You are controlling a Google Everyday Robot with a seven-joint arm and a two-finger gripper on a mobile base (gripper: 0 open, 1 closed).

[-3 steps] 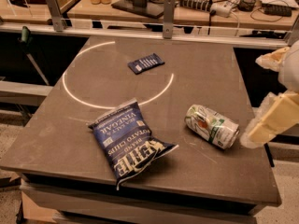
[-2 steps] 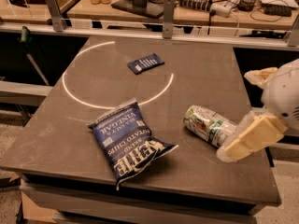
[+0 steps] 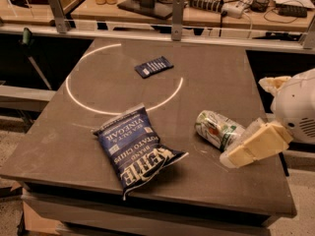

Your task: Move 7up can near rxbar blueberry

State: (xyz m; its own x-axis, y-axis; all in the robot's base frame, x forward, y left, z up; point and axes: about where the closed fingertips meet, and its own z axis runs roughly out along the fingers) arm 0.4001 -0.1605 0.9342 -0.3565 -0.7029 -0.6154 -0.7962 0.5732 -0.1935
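The 7up can (image 3: 216, 128), silvery-white and green with a red spot, lies on its side on the right part of the dark table (image 3: 216, 68). The rxbar blueberry (image 3: 154, 66), a small flat navy wrapper, lies further back near the middle, just inside a white circle marked on the tabletop. My gripper (image 3: 244, 121) comes in from the right edge and is open. Its lower cream finger (image 3: 256, 144) lies right beside the can's near right end, and the upper finger (image 3: 273, 82) is behind the can. Nothing is held.
A large blue Kettle chip bag (image 3: 135, 149) lies at the front middle, left of the can. A rail with metal posts (image 3: 177, 11) runs behind the table, with a cluttered desk of cables and bottles beyond. The table's right edge is close to the can.
My gripper has moved left and lower towards the can, and its lower finger now sits beside the can's right end. The can, bar and chip bag have not moved.
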